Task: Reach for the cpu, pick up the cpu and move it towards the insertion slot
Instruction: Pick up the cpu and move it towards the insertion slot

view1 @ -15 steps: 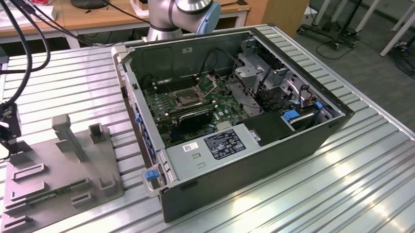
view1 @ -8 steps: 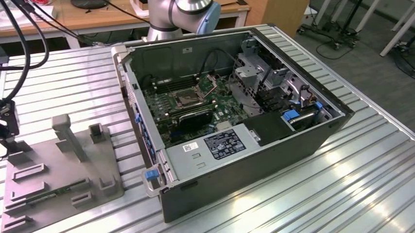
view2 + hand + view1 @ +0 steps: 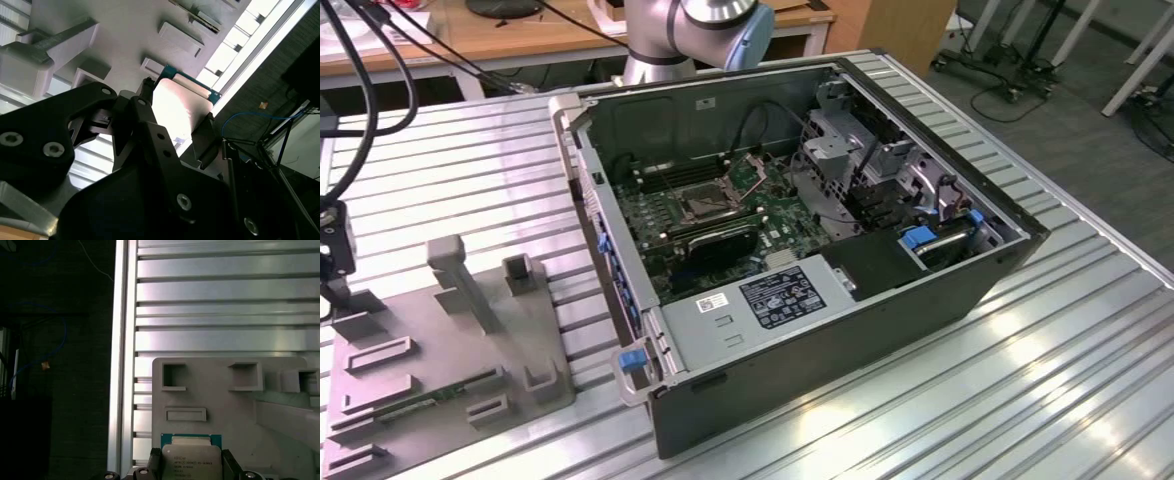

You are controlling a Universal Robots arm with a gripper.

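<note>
The cpu (image 3: 192, 460) is a small square chip with a silvery face and a green rim. It sits between the two black fingers (image 3: 155, 465) of my gripper (image 3: 192, 468), which touch its opposite edges. In the second wrist view the cpu (image 3: 176, 106) glints between the fingertips of the gripper (image 3: 175, 114) just over the grey tray (image 3: 125, 40). The chip is held up off the tray. In the exterior view the gripper (image 3: 336, 290) is at the far left, at the tray's (image 3: 454, 340) edge. The insertion slot (image 3: 698, 207) lies on the green board inside the open computer case.
The open black computer case (image 3: 854, 300) stands to the exterior view's right of the tray, its wall between tray and board. A thin green memory stick (image 3: 434, 395) and upright grey posts (image 3: 460, 280) sit on the tray. The slatted metal table's edge (image 3: 122, 365) runs close beside the chip.
</note>
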